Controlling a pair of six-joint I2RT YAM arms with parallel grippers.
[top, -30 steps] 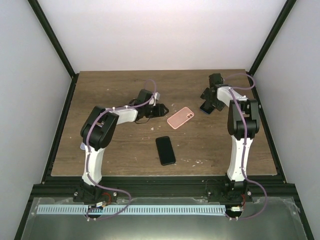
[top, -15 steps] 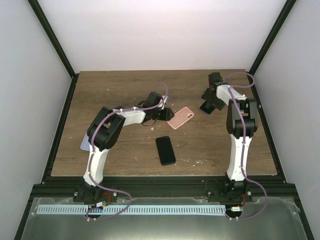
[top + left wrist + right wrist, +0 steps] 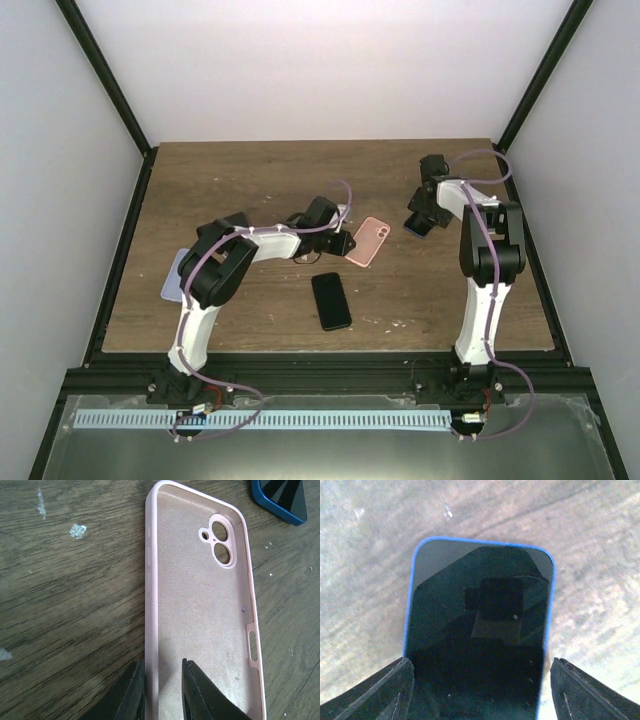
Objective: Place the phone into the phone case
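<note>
A black phone [image 3: 331,300] lies face up in the middle of the table, apart from both grippers. The empty pink case [image 3: 371,241] lies open side up to its upper right, and its camera hole shows in the left wrist view [image 3: 205,605]. My left gripper [image 3: 345,243] [image 3: 162,666] is at the case's near end and only narrowly open. One finger is outside the left wall and one inside, with a small gap to the inner finger. My right gripper [image 3: 421,214] [image 3: 479,662] is wide open, its fingers on either side of a blue-edged phone [image 3: 480,625].
The blue-edged phone [image 3: 417,223] lies at the right back and also shows in the left wrist view [image 3: 282,497]. A pale lilac flat thing [image 3: 174,276] lies near the table's left edge. White crumbs [image 3: 77,530] dot the wood.
My left arm has reached right to the pink case, and the case has slid a little right and turned. My right gripper has moved slightly toward the front with the blue-edged phone.
</note>
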